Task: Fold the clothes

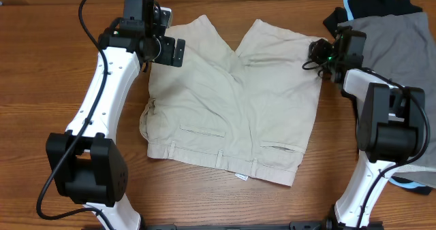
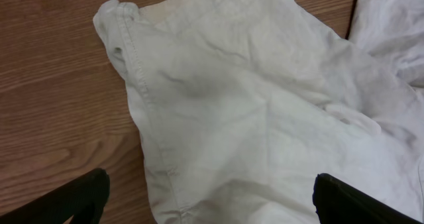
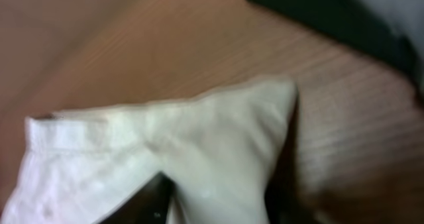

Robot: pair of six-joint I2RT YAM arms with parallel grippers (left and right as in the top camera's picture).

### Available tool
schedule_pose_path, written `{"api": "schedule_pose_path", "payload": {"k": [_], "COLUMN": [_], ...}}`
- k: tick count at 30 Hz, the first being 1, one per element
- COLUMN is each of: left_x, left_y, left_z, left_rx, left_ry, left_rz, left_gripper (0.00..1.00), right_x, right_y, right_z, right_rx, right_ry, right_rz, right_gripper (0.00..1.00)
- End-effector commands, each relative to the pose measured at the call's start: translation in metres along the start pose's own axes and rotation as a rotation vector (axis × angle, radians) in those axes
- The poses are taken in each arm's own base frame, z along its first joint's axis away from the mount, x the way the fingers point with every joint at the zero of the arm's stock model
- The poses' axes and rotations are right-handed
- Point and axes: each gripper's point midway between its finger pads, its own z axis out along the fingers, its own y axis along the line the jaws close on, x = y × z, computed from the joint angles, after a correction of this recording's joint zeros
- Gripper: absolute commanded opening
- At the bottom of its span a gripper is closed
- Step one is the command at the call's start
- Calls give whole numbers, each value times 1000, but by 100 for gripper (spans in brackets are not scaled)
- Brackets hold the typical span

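No fold yet: the shorts (image 1: 231, 101) lie flat on the wooden table (image 1: 41, 67), waistband toward the robot. The left gripper (image 1: 172, 52) hangs wide open over 1 leg hem. The right gripper (image 1: 315, 57) meets the other hem's corner, its grip too blurred to tell. A grey garment (image 1: 402, 46) lies at the right.

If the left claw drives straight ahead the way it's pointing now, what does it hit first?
The beige shorts: the left claw is open and aimed at the leg fabric just inside the hem. Depth is unclear, but only cloth shows ahead.
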Motion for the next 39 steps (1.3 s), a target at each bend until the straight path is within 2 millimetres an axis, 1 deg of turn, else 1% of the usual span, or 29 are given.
{"api": "schedule_pose_path", "payload": {"k": [1,3,6,7,8,10,12,13,14,15,16,18,20,23,24,27,29,32,34,36,37,39], "left_x": [3,3,3,3,3,3,2,2,1,1,0,0,-1,-3,-5,-11,-18,-28,-34,-43,-50,-67], "left_y": [-5,-5,-5,-5,-5,-5,-5,-5,-5,-5,-5,-5,-5,-5,-5,-5,-5,-7,-10,-10,-10,-8], "left_z": [5,5,5,5,5,5,5,5,5,5,5,5,5,5,4,-1,-8,-14,-15,-15,-15,-13], "left_rx": [20,21,20,20,20,20,20,20,20,20,20,20,20,20,19,16,16,28,40,38,33,23], "left_ry": [9,9,9,9,9,9,8,7,4,2,0,-3,-7,-16,-20,-39,-56,-86,-113,-149,-179,-247], "left_rz": [5,5,5,5,5,5,5,5,6,6,6,6,7,27,38,69,74,78,97,130,150,162], "left_gripper": [100,100,100,100,100,100,100,100,100,100,100,100,100,100,100,100,100,100,100,100,100,100], "right_x": [-26,-44,-75,-82,-87,-93,-90,-87,-80,-76,-72,-64,-59,-57,-57,-55,-47,-25,-1,19,29,47], "right_y": [31,47,69,73,76,76,67,59,46,40,33,23,20,27,32,48,57,68,71,71,72,77], "right_z": [-1,-5,-11,-13,-14,-15,-13,-12,-11,-11,-12,-17,-25,-44,-53,-86,-107,-138,-154,-162,-164,-162], "right_rx": [-128,-187,-241,-243,-241,-217,-164,-126,-71,-48,-27,7,29,37,38,51,61,84,114,137,146,146], "right_ry": [-70,-104,-145,-149,-147,-135,-113,-97,-67,-48,-25,26,67,108,120,165,212,314,407,483,519,560], "right_rz": [16,15,1,-1,-1,-5,0,13,17,10,3,8,21,-17,-32,-33,-23,-5,8,18,12,-13], "right_gripper": [35,31,31,31,31,31,31,31,35,44,51,63,68,73,75,79,81,84,84,84,84,84]}}
